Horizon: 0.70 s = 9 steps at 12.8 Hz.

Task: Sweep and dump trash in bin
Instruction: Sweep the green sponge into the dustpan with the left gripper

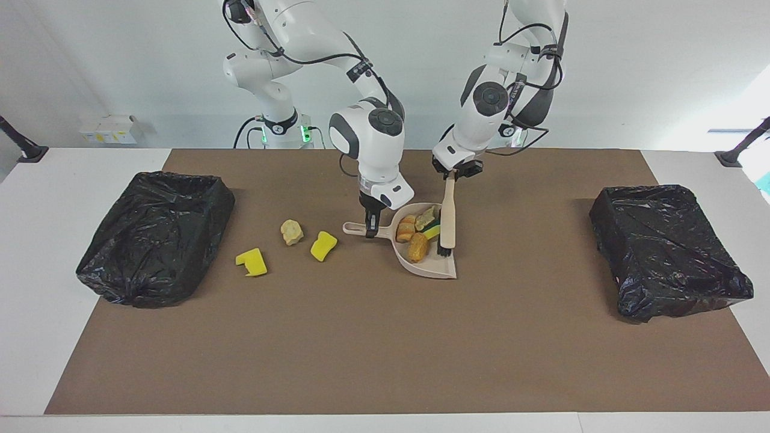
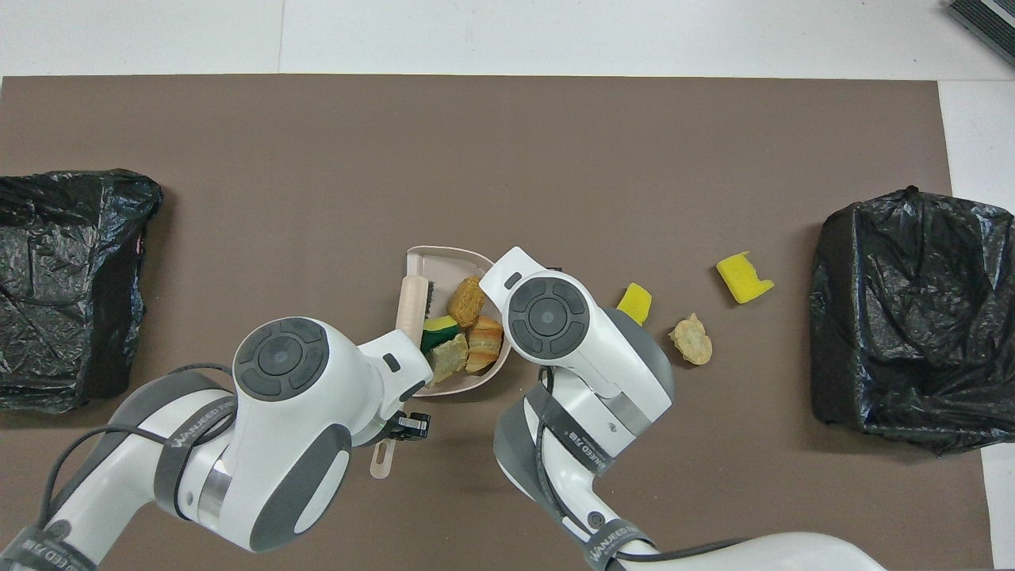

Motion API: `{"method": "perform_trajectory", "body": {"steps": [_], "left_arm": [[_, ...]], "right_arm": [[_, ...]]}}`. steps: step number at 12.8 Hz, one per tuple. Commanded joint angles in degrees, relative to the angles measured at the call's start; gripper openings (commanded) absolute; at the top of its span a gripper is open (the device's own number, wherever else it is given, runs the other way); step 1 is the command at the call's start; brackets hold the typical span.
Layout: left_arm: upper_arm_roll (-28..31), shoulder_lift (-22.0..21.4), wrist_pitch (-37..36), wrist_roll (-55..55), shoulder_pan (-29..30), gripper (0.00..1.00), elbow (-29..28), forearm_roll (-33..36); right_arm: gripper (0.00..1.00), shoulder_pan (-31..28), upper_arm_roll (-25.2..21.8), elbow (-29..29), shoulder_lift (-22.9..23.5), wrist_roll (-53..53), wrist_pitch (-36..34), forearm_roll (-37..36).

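Presently we list the following. Item: a beige dustpan [image 1: 430, 261] near the middle of the brown mat [image 1: 385, 349], its mouth turned toward the left arm's end. Item: the right gripper [image 1: 372, 230], fingers pointing down and closed on the dustpan's handle [image 1: 356, 228], which points toward the right arm's end of the table. Item: the left gripper [image 1: 455, 174], clamped on the upper end of a beige brush [image 1: 448, 216]; the brush is held at a slant with its dark bristles [image 1: 446, 248] down inside the pan along the mouth toward the left arm's end.

Trash in the dustpan, four pieces, we count: a green-topped sponge [image 2: 438, 326], a tan crust lump [image 2: 449, 357], an orange bread piece [image 2: 484, 342] and a ridged orange lump [image 2: 466, 296], all bunched beside the bristles.

Trash loose on the mat, three pieces, lying between the pan and the black-lined bin [image 1: 157, 236] at the right arm's end: a yellow sponge [image 1: 323, 245], a tan lump [image 1: 292, 231], a notched yellow sponge [image 1: 252, 262] closest to that bin.

Item: a second black-lined bin [image 1: 668, 249] at the left arm's end, well apart from the pan.
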Motion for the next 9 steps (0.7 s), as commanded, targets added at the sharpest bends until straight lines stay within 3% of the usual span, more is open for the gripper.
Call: {"method": "perform_trajectory", "body": {"steps": [1,5,7,9], "left_arm": [[-0.01,-6.24,-5.89,-8.09,-1.01,0.00,0.23,-0.58],[-1.85,-10.29,-13.82,-16.99,-2.67,0.00,0.23,-0.67],[-1.86,-9.95,-10.95,-18.58,-3.12,0.00,0.32,-0.84],[-1.68,-8.37,-2.45,-18.50,-2.25,0.00,0.23,-2.33]], "right_arm": [[0.00,-2.82,0.40,1.28,-0.17,-3.45,-0.06,0.54],[0.00,-3.44,0.40,1.19,-0.79,-3.99,-0.59,0.54],[0.00,-3.53,0.40,1.02,-0.79,-4.17,-0.59,0.54],[0.00,-3.79,0.40,0.75,-0.87,-4.95,-0.50,0.54]]}}
